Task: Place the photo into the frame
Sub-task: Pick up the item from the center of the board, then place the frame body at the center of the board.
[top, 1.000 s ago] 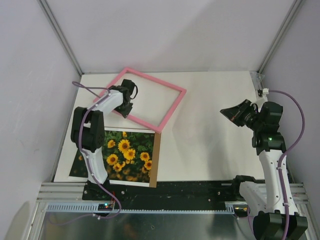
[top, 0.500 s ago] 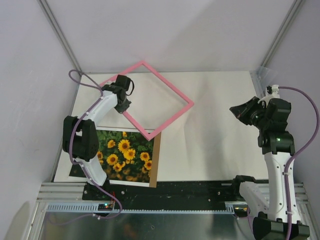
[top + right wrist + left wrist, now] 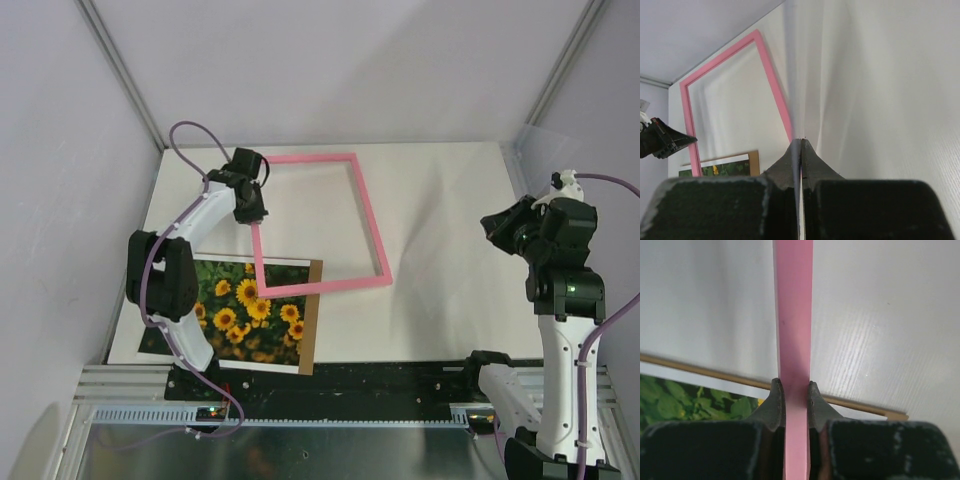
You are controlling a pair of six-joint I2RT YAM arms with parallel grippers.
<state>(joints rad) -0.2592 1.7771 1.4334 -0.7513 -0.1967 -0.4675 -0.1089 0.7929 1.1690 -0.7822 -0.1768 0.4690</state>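
The left arm (image 3: pixel 160 280) hides the left part of the photo (image 3: pixel 262 310), and the frame (image 3: pixel 792 315) runs past the left wrist view's top edge.

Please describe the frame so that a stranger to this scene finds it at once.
On the white table, look left of centre, beyond the sunflower photo. The frame is a thin, empty pink rectangle; unlike the photo, you see the table through it.

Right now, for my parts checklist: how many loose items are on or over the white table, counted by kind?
Thin pink rectangular picture frame: 1
Sunflower photo print with white border: 1
Plain brown backing board: 1
Clear plastic sheet: 1
Total: 4
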